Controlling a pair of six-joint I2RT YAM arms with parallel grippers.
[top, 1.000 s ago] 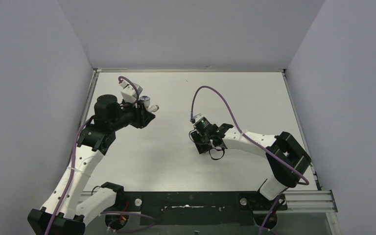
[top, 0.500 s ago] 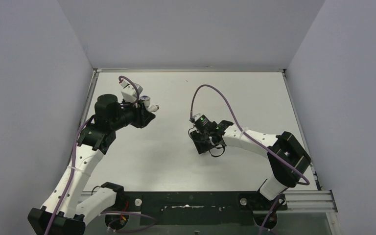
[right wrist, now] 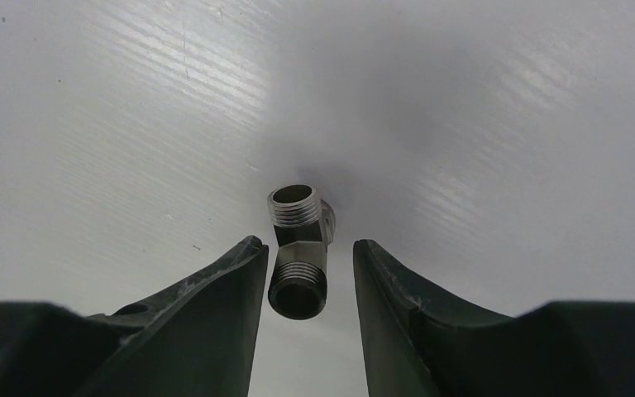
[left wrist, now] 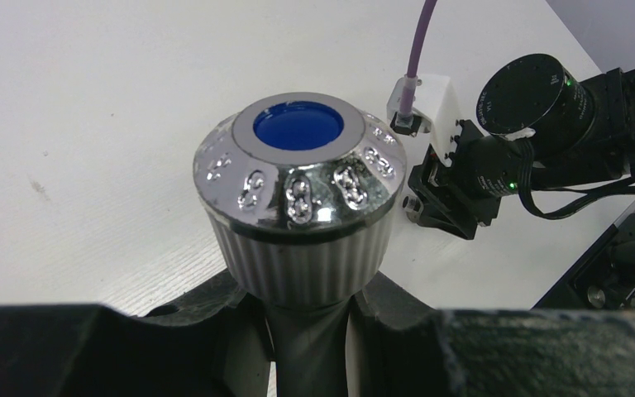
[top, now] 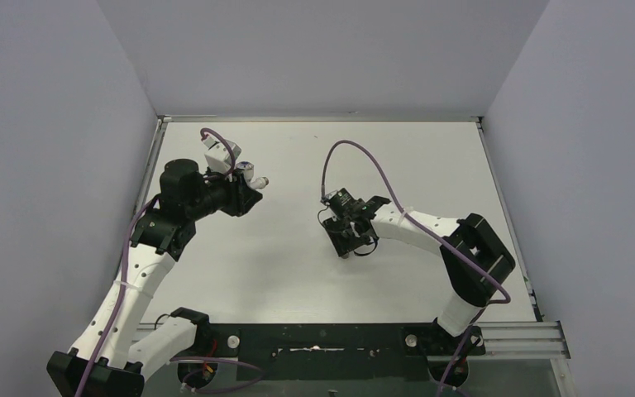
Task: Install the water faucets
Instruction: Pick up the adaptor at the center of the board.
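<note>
Two dark fingers (left wrist: 240, 331) of the left pincer (left wrist: 306, 318) were clenched on the neck of the white tap (left wrist: 302, 265), just under its ribbed collar, so the tap stood upright between them, over the table (left wrist: 91, 124). Above the fingers sat the round chrome knob (left wrist: 298, 186), and on its top was a blue disc (left wrist: 298, 126) with no letter on it. Beyond the knob, to the right of this pincer and well apart from it, the right arm (left wrist: 603, 91) bent down to the table. A purple cable (left wrist: 417, 41) entered a white plug on it and two small green lamps (left wrist: 513, 184) glowed. The pale marking on its round black motor cap (left wrist: 529, 95) was too small to read.

The right pincer (right wrist: 307, 246) was released: its fingers stood apart, one on each side of the grey threaded fitting (right wrist: 296, 219). The fitting lay on the table, its nearer threaded end between the fingertips and its farther end pointing away past them. The left finger (right wrist: 215, 289) was very close to it, and I could not tell if it touched; on the right side a clear gap showed.
</note>
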